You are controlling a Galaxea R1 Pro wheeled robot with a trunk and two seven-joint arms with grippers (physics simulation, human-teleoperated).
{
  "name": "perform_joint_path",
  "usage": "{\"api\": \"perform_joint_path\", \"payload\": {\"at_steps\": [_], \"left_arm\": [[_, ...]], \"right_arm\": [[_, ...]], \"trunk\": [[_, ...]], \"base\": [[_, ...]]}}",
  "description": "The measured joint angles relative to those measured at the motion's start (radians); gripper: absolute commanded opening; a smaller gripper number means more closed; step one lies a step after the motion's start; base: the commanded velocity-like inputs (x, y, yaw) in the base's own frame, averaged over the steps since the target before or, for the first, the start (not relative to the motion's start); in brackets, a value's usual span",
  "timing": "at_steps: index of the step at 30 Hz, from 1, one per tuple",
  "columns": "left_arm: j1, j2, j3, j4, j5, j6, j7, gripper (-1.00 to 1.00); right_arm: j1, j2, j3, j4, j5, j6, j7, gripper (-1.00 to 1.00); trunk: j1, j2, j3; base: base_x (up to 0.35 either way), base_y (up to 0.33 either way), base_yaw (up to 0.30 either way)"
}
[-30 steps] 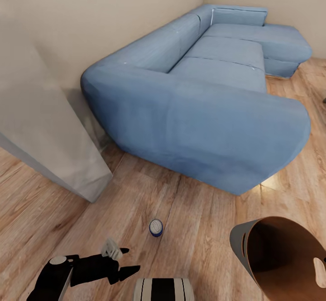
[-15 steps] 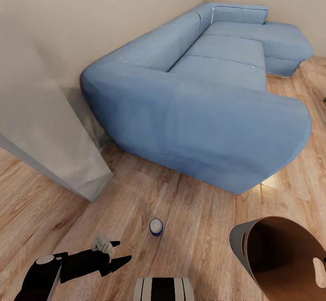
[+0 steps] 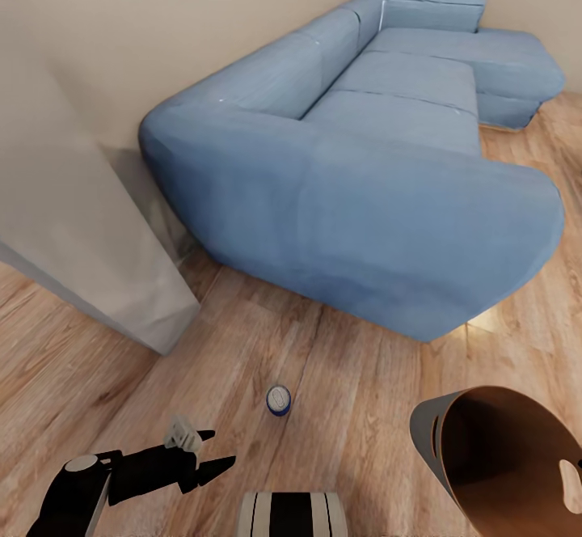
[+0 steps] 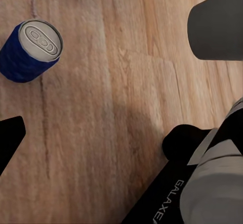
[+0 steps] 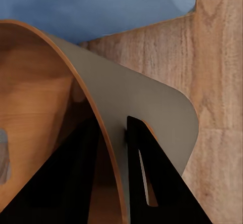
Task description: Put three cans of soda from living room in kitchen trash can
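A blue can of soda (image 3: 278, 400) with a silver top stands upright on the wood floor in front of the sofa; the left wrist view shows this blue can (image 4: 30, 49) from above. My left gripper (image 3: 221, 448) hovers low, short of the can and to its left, open and empty, and one black fingertip (image 4: 9, 137) shows in its wrist view. The trash can (image 3: 453, 440), grey outside and wood-toned inside, is tilted at the lower right. My right gripper (image 5: 112, 122) is shut on its rim, one finger inside and one outside by the slot handle.
A large blue sofa (image 3: 364, 157) fills the middle and back of the living room. A beige wall corner (image 3: 97, 278) juts out at the left. My base (image 3: 291, 517) shows at the bottom edge. Open wood floor (image 3: 339, 408) lies between can and bin.
My left arm moved left over the first half second, then held still. The head view has tilted slightly. Can and bin have not moved.
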Motion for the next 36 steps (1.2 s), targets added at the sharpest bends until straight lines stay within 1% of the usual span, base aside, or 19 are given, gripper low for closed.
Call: {"api": "perform_joint_path", "payload": {"at_steps": [36], "left_arm": [[0.000, -0.002, 0.000, 0.000, -0.005, -0.001, 0.001, 1.00]], "right_arm": [[0.000, 0.000, 0.000, 0.000, 0.000, 0.001, 0.002, -1.00]], "trunk": [[0.000, 0.000, -0.058]], "base": [[0.000, 0.000, 0.000]]}}
